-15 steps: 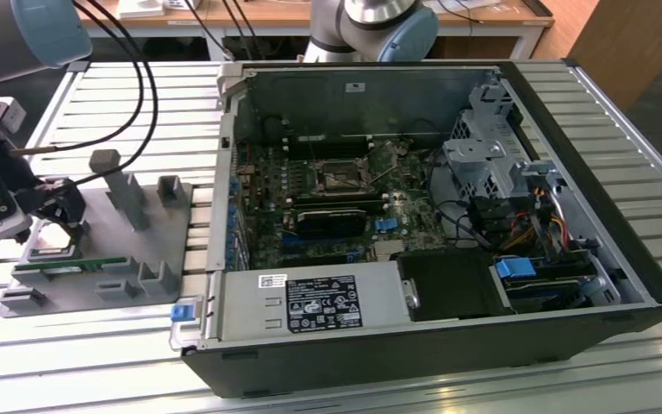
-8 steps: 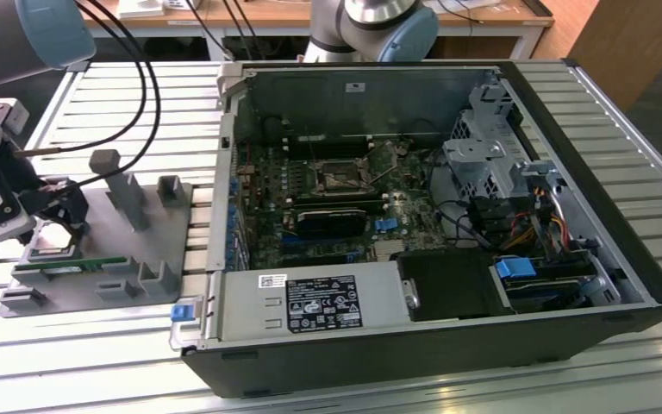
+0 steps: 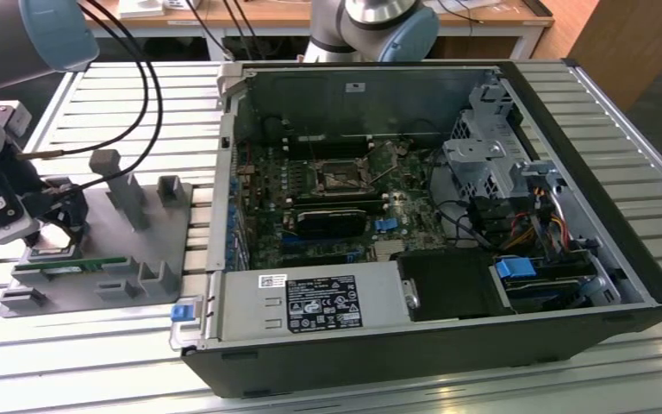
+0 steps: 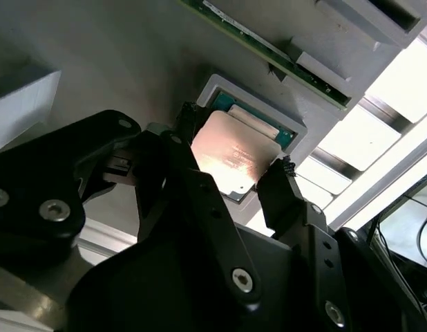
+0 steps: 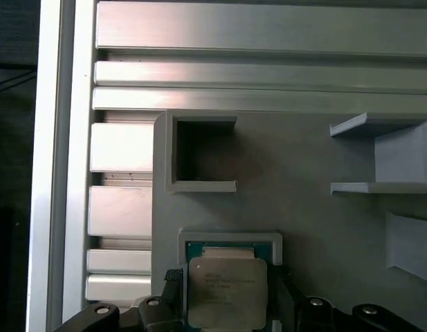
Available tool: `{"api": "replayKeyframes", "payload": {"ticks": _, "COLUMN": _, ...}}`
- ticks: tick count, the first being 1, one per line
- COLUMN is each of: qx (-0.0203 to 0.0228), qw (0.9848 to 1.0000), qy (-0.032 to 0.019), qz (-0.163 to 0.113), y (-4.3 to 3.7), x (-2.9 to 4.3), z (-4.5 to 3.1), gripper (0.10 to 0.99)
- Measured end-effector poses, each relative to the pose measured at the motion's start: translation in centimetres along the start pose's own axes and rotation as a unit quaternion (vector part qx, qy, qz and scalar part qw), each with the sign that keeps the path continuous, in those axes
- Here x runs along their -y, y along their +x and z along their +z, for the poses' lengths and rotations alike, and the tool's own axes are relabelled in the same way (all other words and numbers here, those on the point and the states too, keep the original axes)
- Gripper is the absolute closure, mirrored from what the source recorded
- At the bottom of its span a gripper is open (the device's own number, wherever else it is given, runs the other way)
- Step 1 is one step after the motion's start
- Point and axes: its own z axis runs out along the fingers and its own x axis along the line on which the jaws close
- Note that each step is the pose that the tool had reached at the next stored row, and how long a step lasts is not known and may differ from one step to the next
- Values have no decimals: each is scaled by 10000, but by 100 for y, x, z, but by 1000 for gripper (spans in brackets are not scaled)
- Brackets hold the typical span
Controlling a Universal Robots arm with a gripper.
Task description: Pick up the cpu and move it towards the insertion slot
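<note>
Exterior view: black two-fingered end effector point(image 3: 52, 241) low over the grey moulded plastic fixture tray point(image 3: 187, 237) on the slatted aluminium counter point(image 3: 78, 354). The silvery-framed square insertion slot point(image 3: 340, 178) lies well apart toward the exterior view's right, inside the open black computer case point(image 3: 446, 354). The chip is too small to tell here. Second wrist view: small flat square silver-topped cpu point(image 4: 231, 159) between the fingers point(image 4: 279, 183), which appear pinched on two opposite edges, over its pale grey nest point(image 4: 220, 86). First wrist view: cpu flanked by both fingers, one edge cut off by the frame.

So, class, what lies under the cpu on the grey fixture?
A teal-green strip shows past the cpu, inside a pale grey framed pocket. The chip covers whatever lies directly beneath.
</note>
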Motion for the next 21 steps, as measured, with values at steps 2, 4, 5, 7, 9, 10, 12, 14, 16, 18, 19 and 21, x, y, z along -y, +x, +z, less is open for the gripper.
{"api": "replayKeyframes", "payload": {"ticks": 2, "qx": 0, "qw": 10000, "qy": 0, "qz": 1, "y": -11, "x": -1, "z": 0, "gripper": 451}}
{"api": "replayKeyframes", "payload": {"ticks": 4, "qx": 0, "qw": 10000, "qy": 0, "qz": 1, "y": -13, "x": 0, "z": 1, "gripper": 451}}
{"api": "replayKeyframes", "payload": {"ticks": 5, "qx": 0, "qw": 10000, "qy": -1, "qz": 0, "y": -13, "x": 0, "z": 0, "gripper": 451}}
{"api": "replayKeyframes", "payload": {"ticks": 7, "qx": 0, "qw": 10000, "qy": -1, "qz": 0, "y": -14, "x": 0, "z": 0, "gripper": 467}}
{"api": "replayKeyframes", "payload": {"ticks": 9, "qx": -1, "qw": 10000, "qy": 0, "qz": 0, "y": -14, "x": 0, "z": 0, "gripper": 467}}
{"api": "replayKeyframes", "payload": {"ticks": 10, "qx": 0, "qw": 10000, "qy": -1, "qz": 0, "y": -14, "x": 0, "z": 0, "gripper": 533}}
{"api": "replayKeyframes", "payload": {"ticks": 12, "qx": 0, "qw": 10000, "qy": -8, "qz": 0, "y": -14, "x": 0, "z": 0, "gripper": 541}}
{"api": "replayKeyframes", "payload": {"ticks": 14, "qx": -1, "qw": 10000, "qy": -19, "qz": 0, "y": -14, "x": 0, "z": -9, "gripper": 541}}
{"api": "replayKeyframes", "payload": {"ticks": 16, "qx": 0, "qw": 10000, "qy": -31, "qz": 0, "y": -14, "x": -2, "z": -38, "gripper": 541}}
{"api": "replayKeyframes", "payload": {"ticks": 18, "qx": 0, "qw": 10000, "qy": -33, "qz": 0, "y": -14, "x": -3, "z": -73, "gripper": 541}}
{"api": "replayKeyframes", "payload": {"ticks": 19, "qx": 0, "qw": 10000, "qy": -33, "qz": 0, "y": -14, "x": -4, "z": -90, "gripper": 541}}
{"api": "replayKeyframes", "payload": {"ticks": 21, "qx": 1, "qw": 10000, "qy": -33, "qz": 0, "y": -15, "x": -5, "z": -110, "gripper": 541}}
